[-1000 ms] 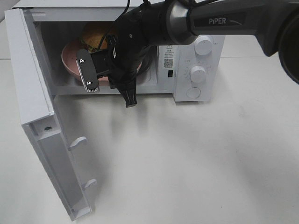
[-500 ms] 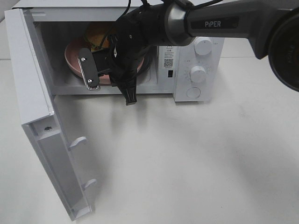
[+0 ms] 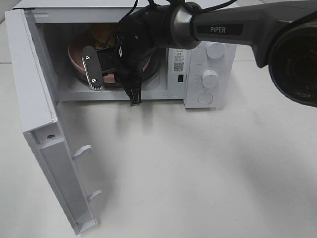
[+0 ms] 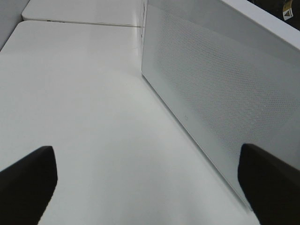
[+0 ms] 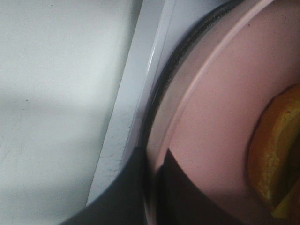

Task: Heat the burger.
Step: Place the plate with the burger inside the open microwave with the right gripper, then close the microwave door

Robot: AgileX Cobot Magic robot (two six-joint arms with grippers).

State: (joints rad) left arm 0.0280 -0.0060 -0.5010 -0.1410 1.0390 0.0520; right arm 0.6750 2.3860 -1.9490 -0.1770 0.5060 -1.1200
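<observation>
Inside the microwave (image 3: 195,94), your right gripper (image 3: 99,74) pinches the plate (image 3: 79,52) by its near rim at the sill (image 3: 158,97); the burger (image 3: 101,32) sits on it toward the back. Outside the open door (image 3: 39,99), your left gripper (image 4: 145,150) hangs spread wide.

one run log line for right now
right claw: shut on pink plate rim | burger: on plate, inside microwave | door: open | left claw: open, empty

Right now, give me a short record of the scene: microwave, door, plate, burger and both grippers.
microwave: white, on the table
door: swung open
pink plate: inside the microwave
burger: on the pink plate
right gripper: shut on the pink plate's rim
left gripper: open, empty, above the table
</observation>
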